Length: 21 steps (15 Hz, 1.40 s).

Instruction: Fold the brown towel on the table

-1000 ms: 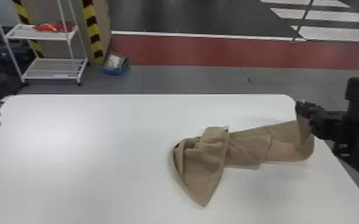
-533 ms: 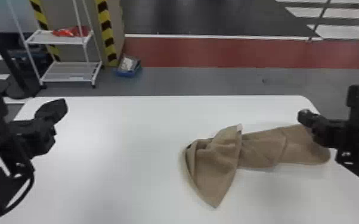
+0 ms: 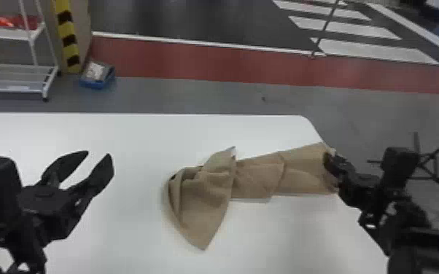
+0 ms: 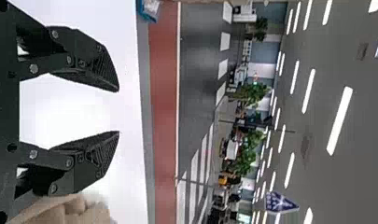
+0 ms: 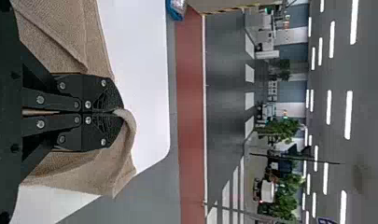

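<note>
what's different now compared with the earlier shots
The left tool has moved right, nearer the brown towel; the head view has swung right. Nothing gripped or released: the right tool stays shut on the towel's right end, and the bunched left part looks unchanged.

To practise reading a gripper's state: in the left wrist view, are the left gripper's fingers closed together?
No, the left gripper has its two fingers spread wide, with white table between them.
</note>
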Each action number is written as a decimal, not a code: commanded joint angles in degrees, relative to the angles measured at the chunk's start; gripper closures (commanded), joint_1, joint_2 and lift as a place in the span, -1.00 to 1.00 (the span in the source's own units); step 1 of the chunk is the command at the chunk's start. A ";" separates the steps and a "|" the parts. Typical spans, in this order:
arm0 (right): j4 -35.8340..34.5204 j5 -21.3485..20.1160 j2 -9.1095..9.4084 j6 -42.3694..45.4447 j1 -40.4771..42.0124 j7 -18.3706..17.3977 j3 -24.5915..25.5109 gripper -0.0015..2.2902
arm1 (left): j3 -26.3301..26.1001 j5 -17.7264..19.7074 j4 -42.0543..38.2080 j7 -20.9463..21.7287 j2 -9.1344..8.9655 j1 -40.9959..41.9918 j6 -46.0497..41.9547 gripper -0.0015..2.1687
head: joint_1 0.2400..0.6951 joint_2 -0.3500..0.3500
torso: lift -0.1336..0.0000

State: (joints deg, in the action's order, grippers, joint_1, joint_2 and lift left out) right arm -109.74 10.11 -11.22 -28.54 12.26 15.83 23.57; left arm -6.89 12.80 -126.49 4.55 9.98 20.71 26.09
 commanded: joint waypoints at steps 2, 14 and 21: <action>3.13 0.78 0.76 5.20 2.59 0.34 1.83 0.37 | -9.55 -5.24 4.23 -0.68 0.91 -0.67 -3.45 -0.71 | 1.00 -1.00 | -0.65; 5.94 1.31 1.37 8.54 2.59 1.31 0.86 0.37 | -24.66 -11.92 16.62 -1.03 1.18 -8.49 -0.64 -0.71 | 1.00 -1.00 | -0.65; 5.41 2.54 1.37 8.36 2.68 1.49 0.42 0.37 | -25.81 -15.17 16.98 -1.12 1.27 -8.40 5.86 -0.68 | 1.00 -1.00 | -0.65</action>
State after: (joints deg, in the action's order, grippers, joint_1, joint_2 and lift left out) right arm -104.19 12.53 -9.85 -20.17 14.87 17.24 24.08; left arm -32.45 -2.31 -109.71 3.43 11.32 12.30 30.70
